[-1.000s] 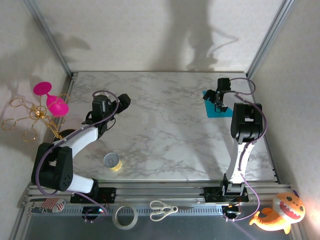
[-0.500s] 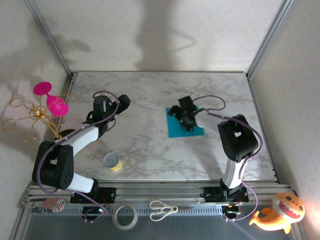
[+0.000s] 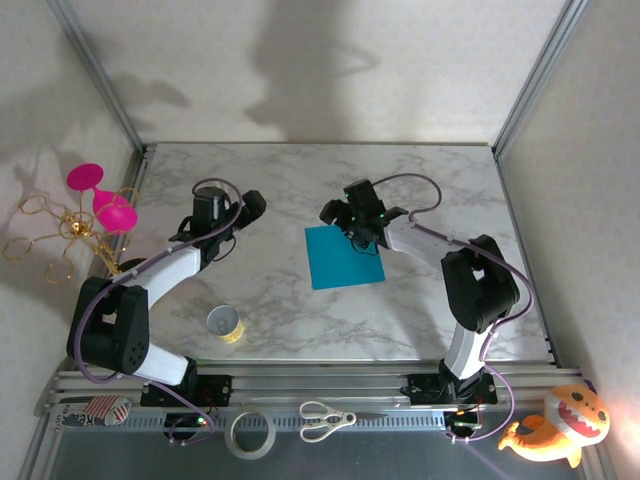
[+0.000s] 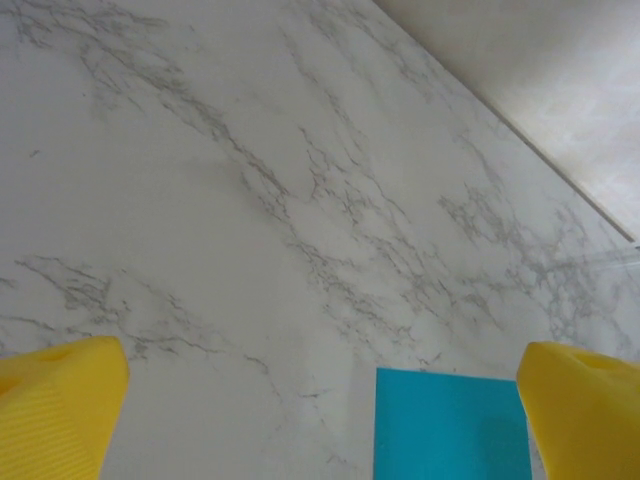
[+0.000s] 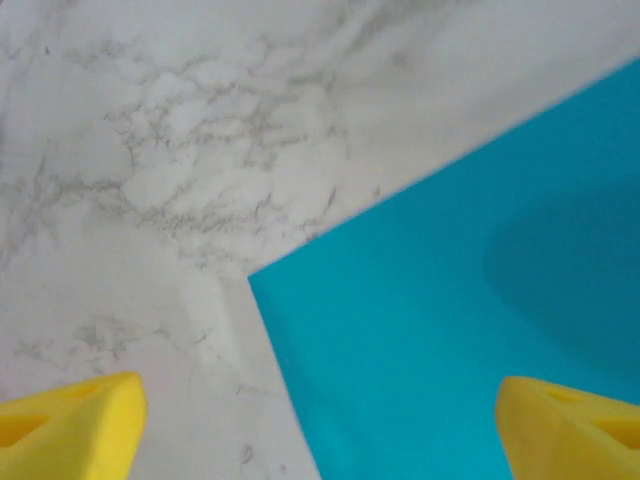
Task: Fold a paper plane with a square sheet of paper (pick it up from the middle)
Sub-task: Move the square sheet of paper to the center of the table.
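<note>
The left tool (image 3: 250,205) hangs spread over the bare marble desk (image 3: 300,180). It is angled toward the square sheet of paper (image 3: 340,260), which lies flat near the desk's middle at the tool's 4 o'clock, probably so it can join in once folding starts. The right tool (image 3: 345,218), pads also spread wide, hovers at the sheet's 12 o'clock edge beside a corner rather than over its middle, so I judge the pick-up not yet begun. Its body hides part of that edge from above, the left wrist view crops the sheet, and though no left pad touches the paper, I cannot tell whether either right one does.
</note>
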